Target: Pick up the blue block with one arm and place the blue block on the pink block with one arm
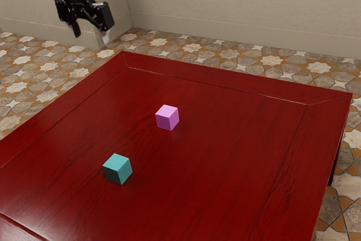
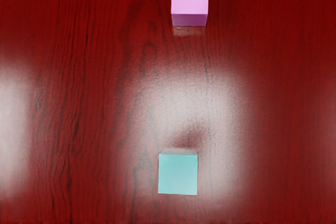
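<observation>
1. The pincer (image 1: 90,28) hangs high over the far corner of the desk (image 1: 242,156), fingers spread wide and holding nothing.
2. Down below, the blue block (image 1: 117,169) sits loose on the desk, well apart from the pink block (image 1: 167,117).
3. The danger is the long descent: come down off-centre or skewed and a finger likely clips a corner, spinning the blue block away or leaving a weak grip.
</observation>
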